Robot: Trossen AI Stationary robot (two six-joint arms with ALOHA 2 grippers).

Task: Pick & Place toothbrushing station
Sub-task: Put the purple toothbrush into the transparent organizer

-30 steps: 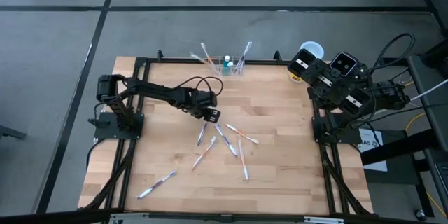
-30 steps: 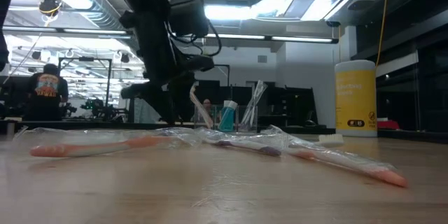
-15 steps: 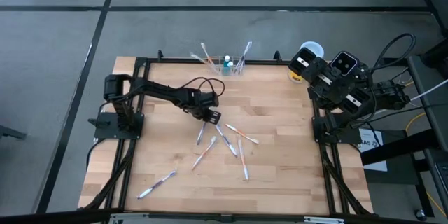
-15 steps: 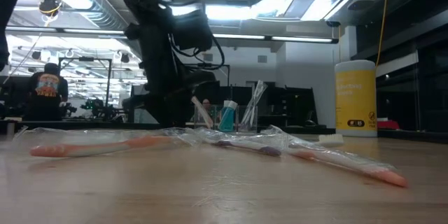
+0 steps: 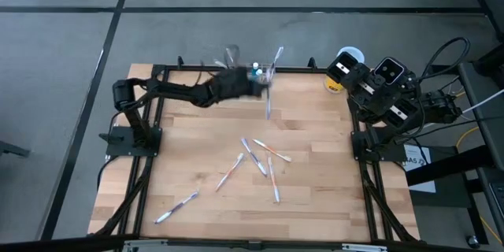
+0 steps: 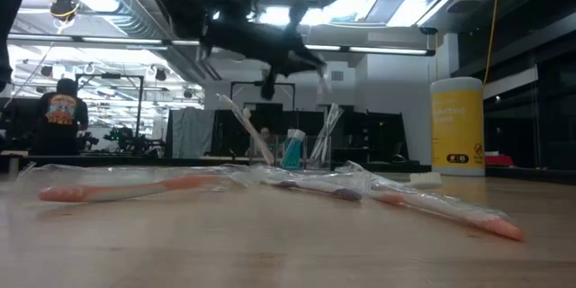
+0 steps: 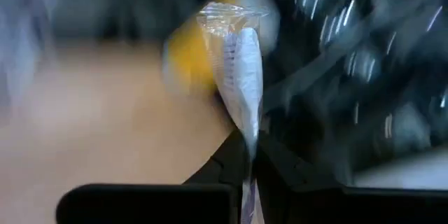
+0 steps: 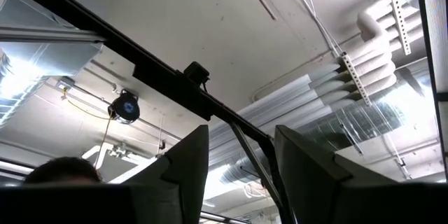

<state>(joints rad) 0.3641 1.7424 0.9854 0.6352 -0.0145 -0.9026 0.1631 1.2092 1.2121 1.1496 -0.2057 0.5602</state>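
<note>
The left gripper is a smear of motion at the table's far edge, its outline hard to read from above. The left wrist view settles it: the two dark fingers are clamped on a wrapped toothbrush in clear plastic, which stands up between them. Everything behind is blurred. From above, that toothbrush hangs off the gripper toward the table's middle.

The small see-through rectangular toothbrush holder sits at the far edge, just beside the gripper, partly masked by the blur. In the low view it stands upright with brushes inside.

Half a second ago the left gripper was down among the scattered wrapped toothbrushes at mid-table. Now it is up by the holder, and one brush is gone from the pile.

The right gripper is parked at the far right corner, pointing at the ceiling, jaws apart.
</note>
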